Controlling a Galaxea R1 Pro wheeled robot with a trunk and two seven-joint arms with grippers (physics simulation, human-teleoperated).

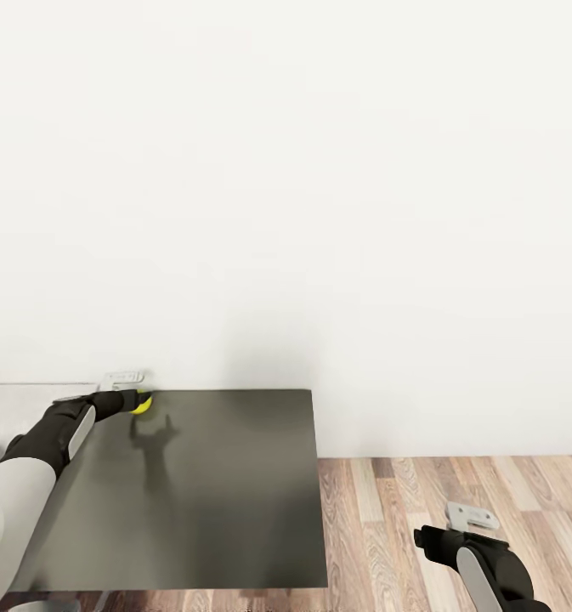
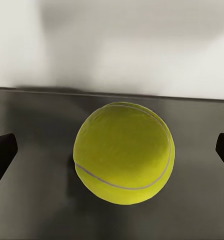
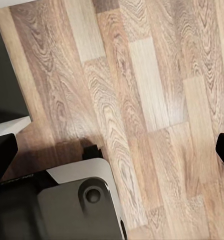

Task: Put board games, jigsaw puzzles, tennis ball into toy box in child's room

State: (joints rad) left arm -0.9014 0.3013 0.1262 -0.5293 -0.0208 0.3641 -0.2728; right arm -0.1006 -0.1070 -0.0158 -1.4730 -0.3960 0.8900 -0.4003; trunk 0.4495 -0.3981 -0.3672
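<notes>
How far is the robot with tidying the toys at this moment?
Nothing looks finished in these pictures. In hand: the left gripper is at the small yellow-green tennis ball, above the dark grey shelf top; the fingers stand apart on both sides of the ball, so it seems not yet gripped. The right gripper hangs open over the wood-plank floor, holding nothing. Left: grasping the ball and putting it away.

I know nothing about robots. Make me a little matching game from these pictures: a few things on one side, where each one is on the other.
Things:
1. small yellow-green tennis ball
2. left hand
3. right hand
4. white wall

Places:
A. over the wood-plank floor
B. behind the dark grey shelf top
C. between two black fingertips
D. at the dark top's far corner

Pairs: 1-C, 2-D, 3-A, 4-B
</notes>
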